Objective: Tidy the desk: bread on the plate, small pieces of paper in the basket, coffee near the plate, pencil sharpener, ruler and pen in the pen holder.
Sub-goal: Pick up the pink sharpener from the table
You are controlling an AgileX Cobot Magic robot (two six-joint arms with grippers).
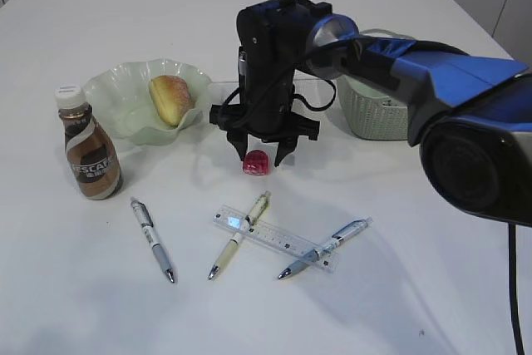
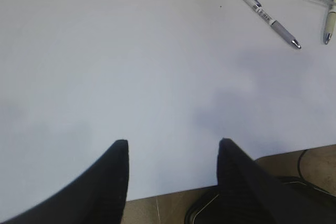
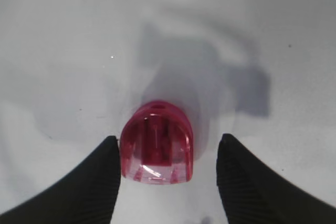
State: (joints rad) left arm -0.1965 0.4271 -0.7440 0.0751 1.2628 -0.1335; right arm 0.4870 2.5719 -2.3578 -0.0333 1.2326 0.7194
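Now, from outside, my right gripper hangs spread over the pencil sharpener, which sits on the table between its tips. My left wrist shows my left gripper open over bare tabletop, far off. My right wrist shows the sharpener nearer my left finger, its long axis running forward between them.

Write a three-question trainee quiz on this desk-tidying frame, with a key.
1. True or false: the bread already lies on the green plate.
2. Which object sits between the open fingers of the right tool? A) ruler B) pencil sharpener C) pen
3. Fill in: the coffee bottle stands upright just to the ____ of the plate in the exterior view.

Key: 1 true. 2 B, the red pencil sharpener, not yet gripped. 3 left, near the plate's front edge. The left tool hangs open over bare table.
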